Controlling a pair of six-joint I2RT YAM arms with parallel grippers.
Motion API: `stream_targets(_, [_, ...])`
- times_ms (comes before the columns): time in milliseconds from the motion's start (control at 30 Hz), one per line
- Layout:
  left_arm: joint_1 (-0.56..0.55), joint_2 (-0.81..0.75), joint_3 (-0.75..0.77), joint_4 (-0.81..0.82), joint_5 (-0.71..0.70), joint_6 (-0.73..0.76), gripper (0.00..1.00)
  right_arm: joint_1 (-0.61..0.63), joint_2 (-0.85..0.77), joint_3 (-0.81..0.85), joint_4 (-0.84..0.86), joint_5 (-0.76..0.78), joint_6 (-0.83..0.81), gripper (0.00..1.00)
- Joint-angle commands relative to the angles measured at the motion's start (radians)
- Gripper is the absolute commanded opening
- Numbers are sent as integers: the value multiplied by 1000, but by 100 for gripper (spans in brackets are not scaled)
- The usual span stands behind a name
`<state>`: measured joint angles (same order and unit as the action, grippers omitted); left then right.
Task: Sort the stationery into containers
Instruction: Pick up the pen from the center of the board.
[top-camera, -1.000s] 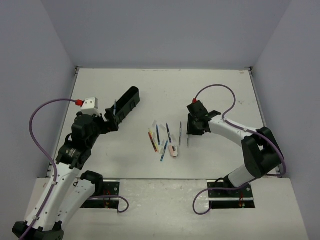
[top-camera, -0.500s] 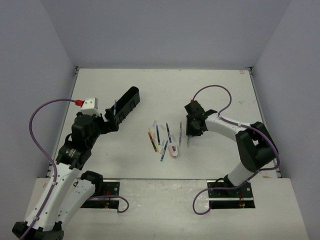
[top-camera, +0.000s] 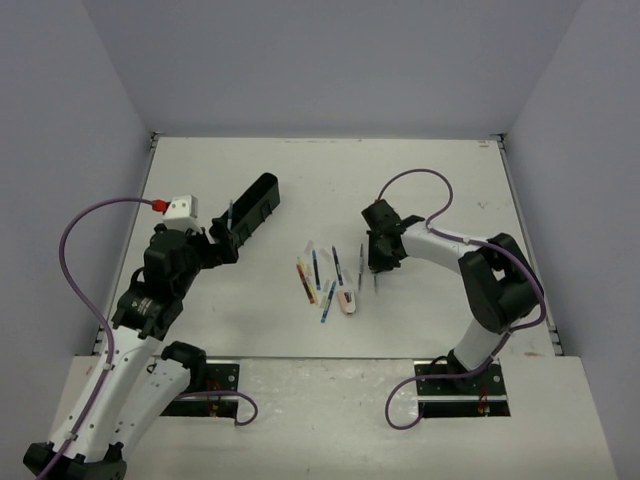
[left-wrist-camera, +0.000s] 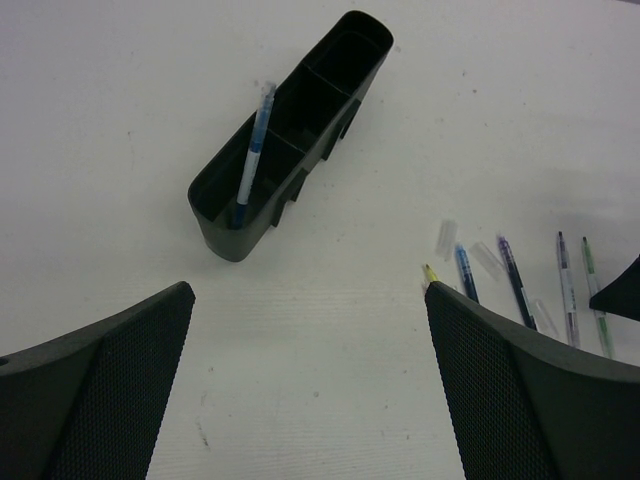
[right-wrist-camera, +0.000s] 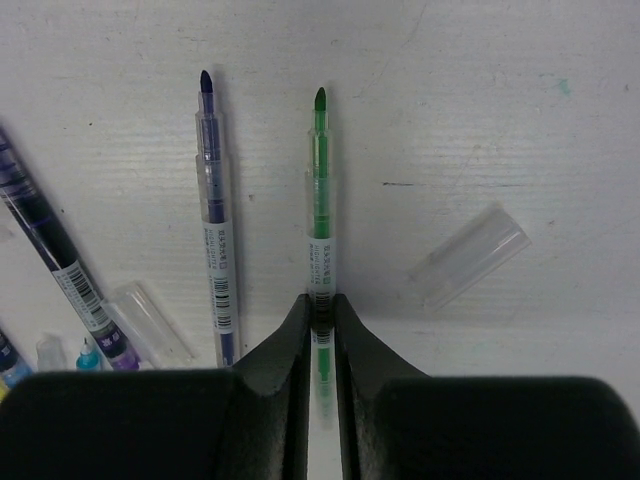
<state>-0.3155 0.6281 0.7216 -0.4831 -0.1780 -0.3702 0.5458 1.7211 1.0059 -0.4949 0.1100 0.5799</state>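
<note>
Stationery at the claw: I saw a green pen (right-wrist-camera: 320, 200) pinched by the right gripper (right-wrist-camera: 320, 305), jaws closed tight on the lower barrel just below its printed label. The pen lay flat on the table (top-camera: 330, 170), tip pointing away from the wrist camera.

Just to its left lay a violet pen (right-wrist-camera: 213, 220), parallel, tip the same way, not touching. Farther left a dark purple pen (right-wrist-camera: 50, 240) ran at a slant, partly cut off by the frame edge. A clear cap (right-wrist-camera: 470, 255) lay loose to the green pen's right, tilted; a second cap (right-wrist-camera: 150, 320) sat near the violet pen's lower end.

From the top view, the right arm reached in toward the table's middle. The rest of the loose pens (top-camera: 322, 272) lay fanned out just left of that gripper, with the pinkish eraser (top-camera: 346, 300) at the near edge of the group.

Left gripper (left-wrist-camera: 308, 290): jaws wide apart, holding nothing, hanging above bare table.

Beyond it stood the black tray (left-wrist-camera: 225, 240), well apart from the pen cluster, running diagonally away. One blue pen (left-wrist-camera: 253, 155) leaned in it — lower end in the end compartment nearest the left gripper, upper end resting over the long rim.
</note>
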Motion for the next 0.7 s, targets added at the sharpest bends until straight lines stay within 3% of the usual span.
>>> stream_targets(0, [-9,-8,-4,18,0,17,100,13,9,12,-37,-14,6,0])
stream_targets(267, [-14,-4,-6,27,32,24,100,13,-289,33,-56,-53,9,0])
stream_targets(467, [-14,32,9,42,95,41,100,4,-623,-111,96,-86,9,0])
stream_targets(667, [-33,208,150,14,155,13,100,-26,-815,-214,143,-72,-23,0])
